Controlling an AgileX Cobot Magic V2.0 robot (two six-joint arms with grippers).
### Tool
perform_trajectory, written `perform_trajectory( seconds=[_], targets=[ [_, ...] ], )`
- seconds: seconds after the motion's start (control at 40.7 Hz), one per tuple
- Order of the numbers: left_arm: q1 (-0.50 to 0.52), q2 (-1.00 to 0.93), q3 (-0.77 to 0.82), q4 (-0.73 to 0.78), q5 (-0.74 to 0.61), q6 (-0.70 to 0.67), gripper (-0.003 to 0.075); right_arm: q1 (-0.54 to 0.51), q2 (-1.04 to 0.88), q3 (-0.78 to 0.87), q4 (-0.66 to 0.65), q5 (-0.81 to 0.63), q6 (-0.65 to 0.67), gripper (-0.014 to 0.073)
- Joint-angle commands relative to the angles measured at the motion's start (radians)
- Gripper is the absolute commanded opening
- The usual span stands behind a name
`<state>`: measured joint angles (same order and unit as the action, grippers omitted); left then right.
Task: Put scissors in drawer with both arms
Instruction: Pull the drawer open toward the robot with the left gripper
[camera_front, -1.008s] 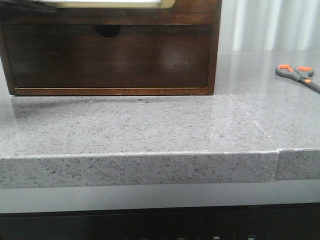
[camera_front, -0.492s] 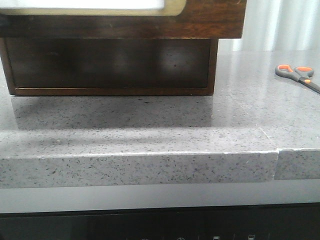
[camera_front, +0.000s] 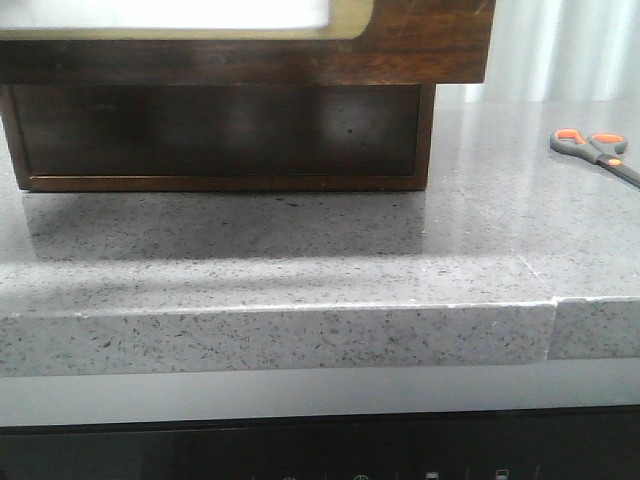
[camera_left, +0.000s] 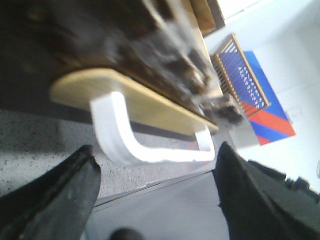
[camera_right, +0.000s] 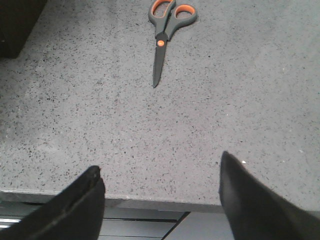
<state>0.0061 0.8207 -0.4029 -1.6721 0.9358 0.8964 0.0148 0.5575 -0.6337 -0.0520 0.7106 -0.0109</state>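
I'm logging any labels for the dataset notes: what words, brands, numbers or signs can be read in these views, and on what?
No readable text in any view.
Small pale marks on the dark panel below the counter: too small to read.
The scissors and the drawer show no lettering.
Blue and orange shape in the left wrist view: blurred, no words made out.

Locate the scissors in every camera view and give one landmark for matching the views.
Front view: scissors at the far right edge, on the countertop.
Left wrist view: not in it.
Right wrist view: scissors at top centre, blades closed.
Shared landmark: the speckled grey countertop.
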Motion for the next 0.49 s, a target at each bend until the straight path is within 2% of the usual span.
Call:
perform_trajectory(
  seconds=[0.0, 0.197, 0.32, 0.467],
  targets=[
    [-0.005, -0.075, -0.028, 0.018, 0.014, -0.051, 0.0484, 0.001, 0.011, -0.028, -0.018, -0.064, -0.006, 0.0512],
    [-0.005, -0.238, -0.047, 0.28, -0.096, -0.253, 0.0484, 0.001, 0.011, -0.028, -0.018, -0.064, -0.006, 0.0512],
    [-0.005, -0.315, -0.146, 0.627, -0.128, -0.47, 0.0484, 0.001, 0.011, -0.028, -0.018, -0.064, -0.006, 0.0512],
    [-0.005, -0.342, -0.315, 1.062, -0.077, -0.686, 0.0484, 0.001, 0.011, -0.028, -0.018, -0.064, -0.006, 0.0512]
  ],
)
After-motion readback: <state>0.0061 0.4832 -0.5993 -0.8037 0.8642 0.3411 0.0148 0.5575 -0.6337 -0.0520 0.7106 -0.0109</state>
